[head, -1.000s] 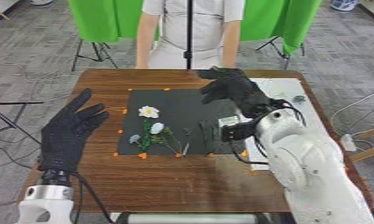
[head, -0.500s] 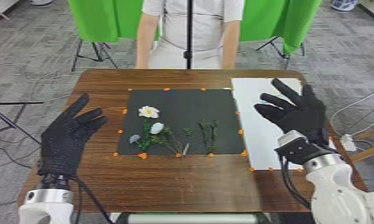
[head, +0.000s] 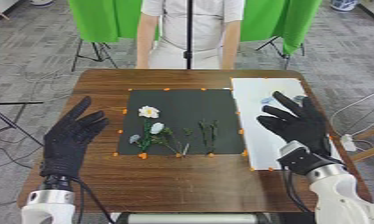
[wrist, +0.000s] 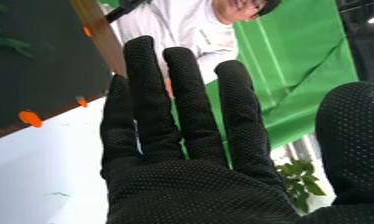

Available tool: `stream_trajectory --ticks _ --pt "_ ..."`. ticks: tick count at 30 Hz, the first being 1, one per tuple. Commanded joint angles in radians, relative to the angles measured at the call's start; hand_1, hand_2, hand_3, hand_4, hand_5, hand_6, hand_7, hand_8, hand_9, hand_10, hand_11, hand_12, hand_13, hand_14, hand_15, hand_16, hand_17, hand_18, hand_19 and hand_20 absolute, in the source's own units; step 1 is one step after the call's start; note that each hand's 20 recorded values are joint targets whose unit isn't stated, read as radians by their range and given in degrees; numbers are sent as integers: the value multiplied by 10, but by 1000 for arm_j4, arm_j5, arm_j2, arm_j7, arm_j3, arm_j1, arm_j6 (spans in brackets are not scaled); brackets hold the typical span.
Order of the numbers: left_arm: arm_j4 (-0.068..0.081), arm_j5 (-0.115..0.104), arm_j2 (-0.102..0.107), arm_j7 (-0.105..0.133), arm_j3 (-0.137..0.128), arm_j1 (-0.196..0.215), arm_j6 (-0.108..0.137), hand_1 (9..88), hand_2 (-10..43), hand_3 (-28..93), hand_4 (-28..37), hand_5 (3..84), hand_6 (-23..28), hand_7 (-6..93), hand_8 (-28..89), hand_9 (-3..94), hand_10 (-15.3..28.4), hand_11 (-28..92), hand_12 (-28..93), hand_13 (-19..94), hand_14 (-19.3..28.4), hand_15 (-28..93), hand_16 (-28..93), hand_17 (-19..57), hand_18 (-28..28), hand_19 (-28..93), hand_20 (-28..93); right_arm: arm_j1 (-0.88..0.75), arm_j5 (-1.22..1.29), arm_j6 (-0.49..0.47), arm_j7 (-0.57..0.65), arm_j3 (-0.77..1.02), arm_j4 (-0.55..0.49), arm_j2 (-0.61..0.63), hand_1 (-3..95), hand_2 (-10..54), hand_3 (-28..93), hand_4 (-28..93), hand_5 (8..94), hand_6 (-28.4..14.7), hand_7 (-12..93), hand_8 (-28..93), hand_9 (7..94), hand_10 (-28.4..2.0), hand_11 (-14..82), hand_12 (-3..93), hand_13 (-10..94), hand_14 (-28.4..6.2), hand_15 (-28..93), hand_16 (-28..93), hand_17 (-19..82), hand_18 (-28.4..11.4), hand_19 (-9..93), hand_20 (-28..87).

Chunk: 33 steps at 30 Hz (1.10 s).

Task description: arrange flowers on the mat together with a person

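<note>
Flowers, lengthwise, blooms seemingly away from robot

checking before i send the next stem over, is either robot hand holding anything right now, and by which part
Nothing is held: the left hand and right hand are both open and empty.

From where I stand, I can make out no readable words, numbers or signs on anything, on the table or around it.
</note>
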Motion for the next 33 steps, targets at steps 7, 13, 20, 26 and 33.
stream_trajectory --ticks 7,13,20,26,33 --pt "7 -3 -1 -10 7 2 10 221 66 775 -249 388 83 71 -70 412 202 249 122 322 266 502 -62 -45 250 562 234 -1 3 -11 -11 4 -2 -17 183 89 682 -272 480 -1 130 -129 547 -167 173 137 441 -186 436 111 67 -207 482 196" --pt "5 -4 3 -10 10 1 20 221 66 775 -246 387 84 73 -70 411 203 251 123 320 268 504 -60 -45 251 567 237 3 6 -11 -2 3 2 -18 181 88 685 -271 483 -1 132 -131 548 -166 175 138 441 -186 438 111 67 -208 481 197" --pt "7 1 0 -17 11 1 11 225 67 772 -243 387 85 74 -69 410 203 253 124 317 268 510 -59 -46 250 566 239 1 7 -7 -3 -1 6 -16 182 88 684 -272 482 -1 133 -131 549 -167 176 137 442 -186 442 111 67 -207 481 198" --pt "5 -1 7 -12 14 -7 14 226 67 771 -238 387 87 75 -69 409 203 256 125 313 269 516 -58 -49 250 563 237 12 6 -6 0 -1 9 -14 182 88 684 -272 483 0 133 -131 550 -168 178 137 442 -186 443 110 67 -207 482 199" --pt "8 -3 9 -9 24 -7 14 226 66 772 -237 386 86 76 -69 408 203 258 125 311 269 521 -59 -51 249 561 236 12 8 4 -6 -7 11 -9 183 89 684 -272 483 0 133 -131 550 -167 178 137 442 -185 446 109 68 -206 481 199"
